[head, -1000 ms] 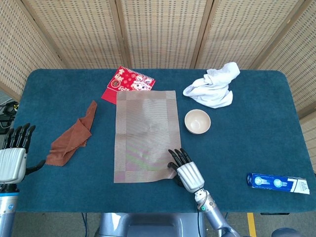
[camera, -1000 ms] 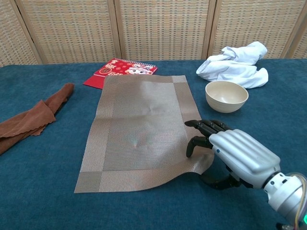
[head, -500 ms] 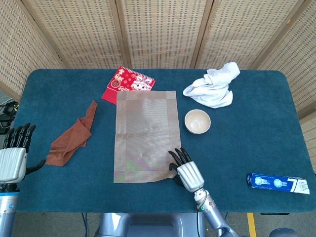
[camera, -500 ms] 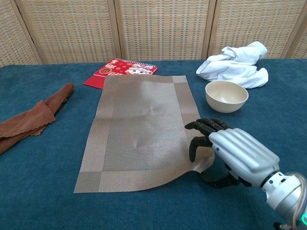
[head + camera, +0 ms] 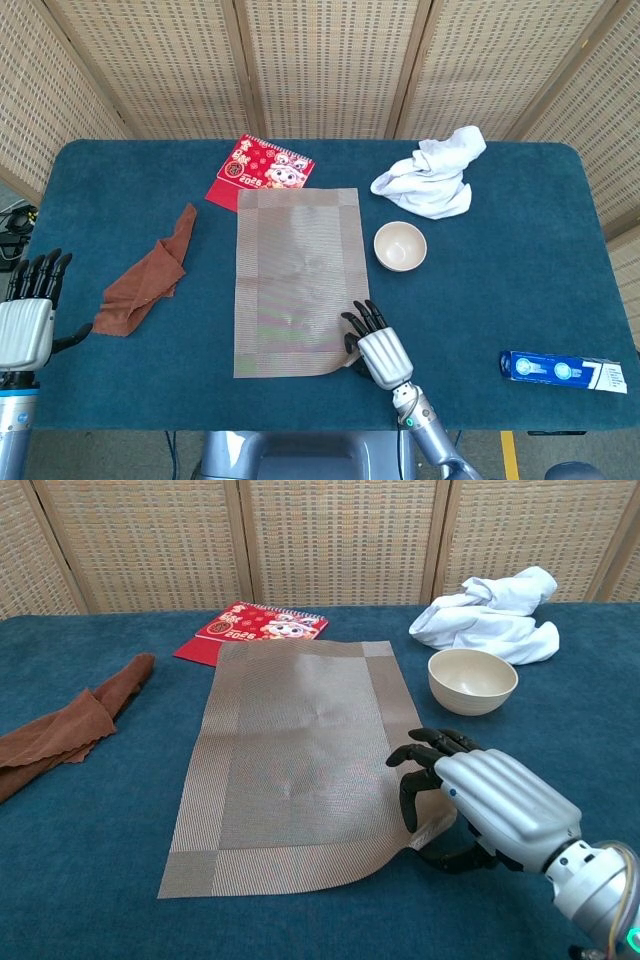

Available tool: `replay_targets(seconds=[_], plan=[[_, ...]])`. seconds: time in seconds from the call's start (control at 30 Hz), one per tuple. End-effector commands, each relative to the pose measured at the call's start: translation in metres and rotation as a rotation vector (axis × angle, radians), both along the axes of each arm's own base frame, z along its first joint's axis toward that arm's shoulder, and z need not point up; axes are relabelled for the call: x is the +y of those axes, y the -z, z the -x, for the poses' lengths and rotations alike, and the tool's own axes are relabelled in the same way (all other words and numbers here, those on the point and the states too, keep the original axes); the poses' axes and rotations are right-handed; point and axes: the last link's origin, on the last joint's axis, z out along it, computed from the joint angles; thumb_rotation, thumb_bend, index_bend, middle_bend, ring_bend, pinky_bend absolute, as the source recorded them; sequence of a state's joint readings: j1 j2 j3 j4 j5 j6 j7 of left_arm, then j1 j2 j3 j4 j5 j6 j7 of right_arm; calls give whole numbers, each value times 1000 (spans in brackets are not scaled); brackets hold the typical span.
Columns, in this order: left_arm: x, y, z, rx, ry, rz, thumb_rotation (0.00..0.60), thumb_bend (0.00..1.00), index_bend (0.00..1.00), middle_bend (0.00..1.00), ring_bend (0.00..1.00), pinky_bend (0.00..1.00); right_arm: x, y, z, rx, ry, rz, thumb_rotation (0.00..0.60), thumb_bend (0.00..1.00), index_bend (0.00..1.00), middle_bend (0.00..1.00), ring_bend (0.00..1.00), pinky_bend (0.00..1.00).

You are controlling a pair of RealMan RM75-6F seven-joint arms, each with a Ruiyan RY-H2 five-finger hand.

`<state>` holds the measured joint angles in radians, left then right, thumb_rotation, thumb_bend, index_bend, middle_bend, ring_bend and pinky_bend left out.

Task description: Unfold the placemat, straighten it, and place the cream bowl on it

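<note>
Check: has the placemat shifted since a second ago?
Yes. The placemat, held by the right hand, slid toward the robot; less now overlaps the red booklet.

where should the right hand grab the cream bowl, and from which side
Probably by the rim. The cream bowl stands upright and empty with its mouth open upward, apart from the placemat. Come from above on its near side, where the right hand already is, thumb inside the wall and fingers outside. The white cloth crowds the far side.
</note>
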<state>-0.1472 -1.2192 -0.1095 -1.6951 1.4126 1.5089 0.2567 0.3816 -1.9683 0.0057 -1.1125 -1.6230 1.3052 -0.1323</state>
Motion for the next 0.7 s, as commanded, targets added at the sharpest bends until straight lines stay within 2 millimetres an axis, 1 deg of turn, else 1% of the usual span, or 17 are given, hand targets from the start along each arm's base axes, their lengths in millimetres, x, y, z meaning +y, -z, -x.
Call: replay_targets(seconds=[0.03, 0.13, 0.37, 0.7], plan=[[0, 0, 0, 0, -1, -1, 600, 123, 0, 0, 0, 0, 0, 0, 0, -2, 2, -1, 600, 576, 631, 284, 0, 0], [0, 0, 0, -1, 0, -1, 600, 123, 0, 0, 0, 0, 0, 0, -1, -5, 4, -2, 600, 593, 640, 292, 0, 0], [0, 0, 0, 0, -1, -1, 600, 123, 0, 0, 0, 0, -1, -3, 0, 1, 2, 10, 600, 594, 647, 297, 0, 0], [1, -1, 0, -1, -2, -7, 600, 123, 0, 0, 0, 0, -8, -18, 5, 12, 7, 52, 600, 593, 646, 297, 0, 0]])
